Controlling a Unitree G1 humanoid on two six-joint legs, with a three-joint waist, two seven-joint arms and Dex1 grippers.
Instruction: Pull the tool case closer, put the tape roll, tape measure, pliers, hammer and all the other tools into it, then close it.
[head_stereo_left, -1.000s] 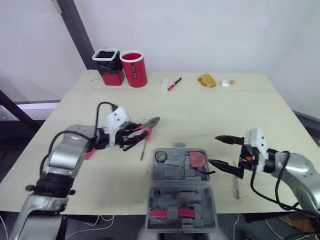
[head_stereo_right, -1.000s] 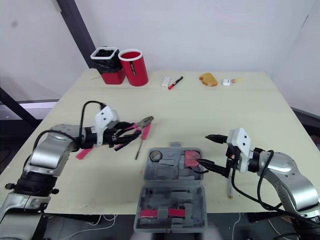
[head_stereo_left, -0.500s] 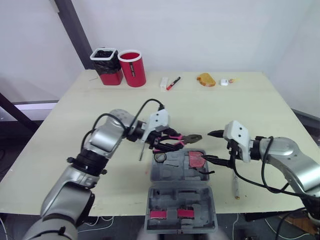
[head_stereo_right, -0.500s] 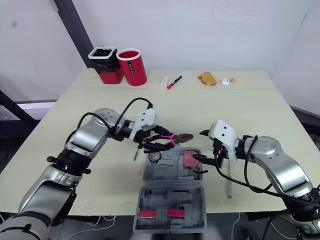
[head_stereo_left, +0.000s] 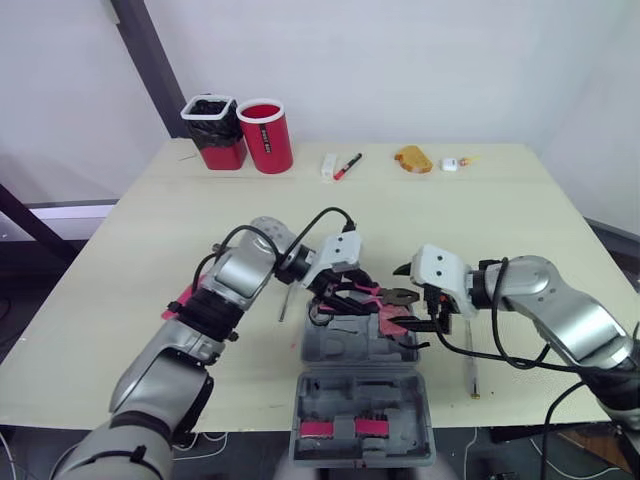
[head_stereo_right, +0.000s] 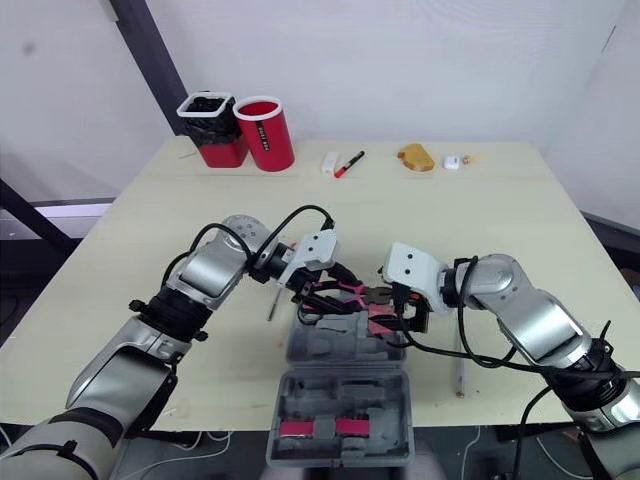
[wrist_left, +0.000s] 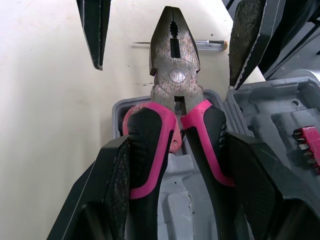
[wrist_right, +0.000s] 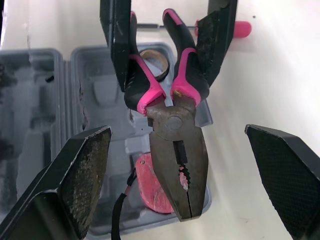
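the left gripper (wrist_left: 180, 150) is clamped on the black-and-pink handles of the dark steel pliers (wrist_left: 175, 75), holding them above the far half of the open grey plastic tool case (head_stereo_left: 365, 395). the case lies at the near middle of the pale table (head_stereo_left: 450, 220). the right gripper (wrist_right: 177, 137) is spread wide and holds nothing, with one finger on each side of the pliers' head, clear of it. in the case below lie a dark tape roll (wrist_right: 152, 60) and a red rounded tape measure (wrist_right: 145, 187). a thin screwdriver (head_stereo_left: 470, 365) lies on the table just right of the case.
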